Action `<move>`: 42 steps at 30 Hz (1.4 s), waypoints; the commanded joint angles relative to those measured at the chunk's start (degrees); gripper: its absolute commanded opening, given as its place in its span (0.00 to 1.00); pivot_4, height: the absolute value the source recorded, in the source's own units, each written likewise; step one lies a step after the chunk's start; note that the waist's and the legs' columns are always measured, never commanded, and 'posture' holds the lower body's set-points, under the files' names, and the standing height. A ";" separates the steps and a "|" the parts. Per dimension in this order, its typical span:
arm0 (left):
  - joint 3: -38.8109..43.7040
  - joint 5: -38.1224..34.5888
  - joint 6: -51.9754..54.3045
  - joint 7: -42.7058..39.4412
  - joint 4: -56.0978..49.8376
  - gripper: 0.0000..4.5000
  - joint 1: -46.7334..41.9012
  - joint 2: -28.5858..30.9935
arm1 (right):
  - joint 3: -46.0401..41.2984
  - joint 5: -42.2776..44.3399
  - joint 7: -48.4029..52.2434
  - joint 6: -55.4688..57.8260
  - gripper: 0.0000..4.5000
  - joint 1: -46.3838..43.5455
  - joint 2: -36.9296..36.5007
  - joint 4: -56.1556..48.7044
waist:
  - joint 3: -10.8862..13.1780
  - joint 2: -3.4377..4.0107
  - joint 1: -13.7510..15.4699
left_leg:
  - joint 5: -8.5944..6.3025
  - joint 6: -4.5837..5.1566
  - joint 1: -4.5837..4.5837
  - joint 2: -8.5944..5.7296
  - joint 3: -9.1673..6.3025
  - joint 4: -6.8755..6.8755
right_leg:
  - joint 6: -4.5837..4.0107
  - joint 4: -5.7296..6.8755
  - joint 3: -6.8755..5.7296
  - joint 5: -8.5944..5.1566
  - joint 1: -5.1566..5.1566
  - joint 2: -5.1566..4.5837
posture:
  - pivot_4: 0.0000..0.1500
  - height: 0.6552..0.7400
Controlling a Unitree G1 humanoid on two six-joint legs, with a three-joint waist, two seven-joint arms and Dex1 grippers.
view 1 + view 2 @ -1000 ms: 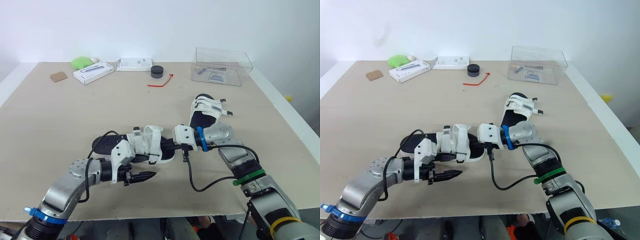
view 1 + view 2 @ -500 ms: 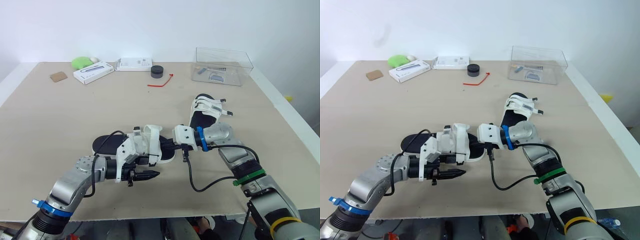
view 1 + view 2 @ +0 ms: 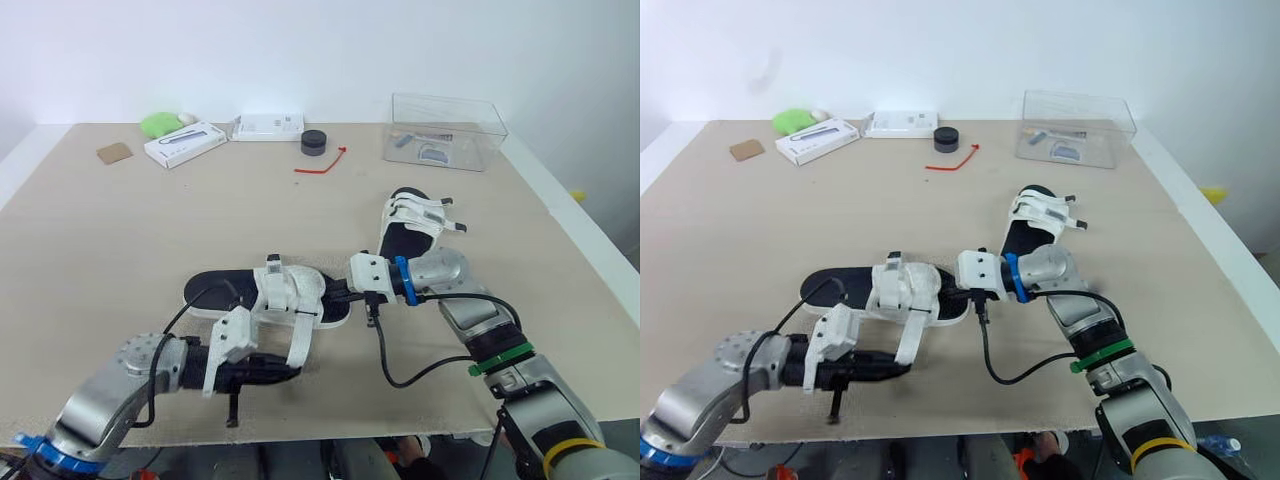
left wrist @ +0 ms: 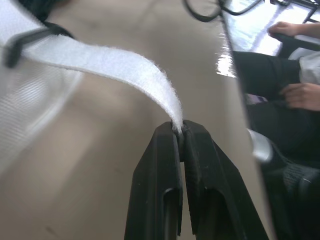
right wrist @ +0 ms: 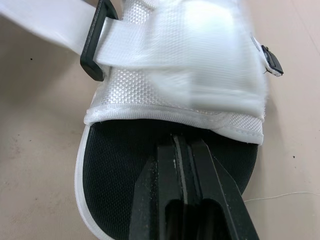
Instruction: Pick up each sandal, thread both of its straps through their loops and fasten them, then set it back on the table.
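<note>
Left claw (image 3: 290,371) has drawn back from the sandal (image 3: 222,294) on the bench (image 3: 120,230), pulling its white strap (image 3: 300,340) out; left wrist view: its pressed-together tips pinch the strap's end; right wrist view: right claw (image 5: 185,145) sits shut over the sandal's black sole just ahead.

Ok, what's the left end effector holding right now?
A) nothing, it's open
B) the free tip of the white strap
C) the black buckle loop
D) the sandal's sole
B: the left wrist view shows the left end effector shut on the tip of the white strap, which runs back to the sandal.
</note>
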 commanded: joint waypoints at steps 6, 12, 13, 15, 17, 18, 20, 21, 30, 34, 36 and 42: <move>1.25 0.22 -4.53 -3.58 -3.14 0.04 0.11 4.01 | 1.42 -1.97 0.53 0.57 0.00 0.88 -0.47 1.64 | 0.00 0.01 0.01 | 0.00 0.00 0.03 0.01 0.00 -0.01 | -0.15 0.01 -0.01 -0.12 0.01 0.03 | 1.00 1.00; -0.54 10.79 -21.41 -6.17 1.11 0.43 -4.07 4.80 | 1.42 -1.99 0.75 0.35 0.00 0.70 -0.55 1.99 | 0.00 0.01 0.04 | -0.02 0.03 0.03 0.00 0.03 -0.02 | -0.12 0.01 0.00 -0.10 0.02 0.03 | 1.00 1.00; -0.78 12.62 -25.21 -7.03 2.10 0.54 -4.55 5.13 | 1.43 -2.00 0.79 0.30 0.00 0.62 -0.55 2.12 | 0.00 0.01 0.04 | -0.01 0.03 0.04 -0.01 0.04 -0.02 | -0.19 0.00 0.02 -0.11 0.02 0.01 | 1.00 1.00; -0.41 16.59 -35.49 -8.17 4.91 0.71 -6.12 5.49 | 1.43 -2.01 0.83 0.26 0.00 0.51 -0.55 2.34 | 0.00 0.01 0.05 | -0.01 0.03 0.05 -0.01 0.06 -0.02 | -0.34 0.00 0.04 -0.03 0.02 0.01 | 1.00 1.00; 0.15 18.83 -44.67 -9.50 7.82 0.71 -7.95 5.91 | 1.41 -2.04 0.84 0.16 0.00 0.33 -0.52 2.67 | 0.00 0.01 0.06 | -0.01 0.03 0.05 -0.01 0.08 -0.02 | -0.36 0.00 0.04 -0.03 0.03 -0.02 | 1.00 1.00; 0.26 20.32 -50.66 -10.03 9.67 0.71 -8.99 6.30 | 1.40 -2.04 0.84 0.15 0.00 0.30 -0.51 2.73 | 0.00 0.01 0.06 | -0.01 0.03 0.05 -0.01 0.11 -0.01 | -0.36 -0.01 0.06 -0.03 0.03 -0.02 | 1.00 1.00; 0.26 23.06 -61.79 -10.30 13.74 0.71 -11.71 6.79 | 1.43 -2.05 0.87 0.08 0.00 0.29 -0.51 2.80 | 0.00 0.01 0.07 | -0.01 0.03 0.05 -0.01 0.14 -0.01 | -0.35 -0.02 0.09 -0.02 0.02 -0.03 | 1.00 1.00; 0.00 24.68 -67.76 -9.82 16.23 0.71 -14.04 6.59 | 1.47 -2.11 0.86 -0.02 0.00 0.22 -0.46 2.95 | 0.00 0.01 0.09 | -0.01 0.04 0.06 -0.01 0.15 -0.02 | -0.36 -0.02 0.09 -0.01 0.02 -0.04 | 1.00 1.00; -9.26 32.79 -87.51 -3.33 28.67 0.71 -27.46 1.75 | 1.51 -2.38 0.66 -0.31 0.00 -0.58 0.22 3.90 | -0.03 -0.03 -0.06 | -0.06 0.21 0.08 0.02 0.55 0.01 | -0.21 -0.06 0.29 0.39 0.01 -0.05 | 1.00 1.00; -13.29 31.40 -85.00 -3.43 28.02 0.71 -29.96 1.11 | 1.18 -2.39 0.59 -0.21 0.00 -0.70 -0.17 3.84 | -0.03 -0.04 -0.04 | -0.06 0.22 0.07 0.04 0.55 0.03 | -0.18 -0.06 0.30 0.40 0.00 -0.02 | 1.00 1.00; -14.60 30.43 -83.14 -3.48 27.63 0.71 -30.75 0.89 | 1.11 -2.34 0.59 -0.10 0.00 -0.43 -0.46 3.47 | -0.03 -0.03 -0.04 | -0.05 0.24 0.08 0.04 0.57 0.03 | -0.10 -0.06 0.30 0.39 0.00 0.04 | 1.00 1.00; -17.29 27.29 -77.39 -4.90 24.97 0.13 -32.77 1.02 | 0.91 -2.28 0.53 0.44 0.00 0.56 -1.39 2.26 | -0.03 -0.03 -0.01 | -0.04 0.25 0.07 0.01 0.61 0.05 | 0.12 -0.06 0.31 0.28 0.00 0.09 | 1.00 1.00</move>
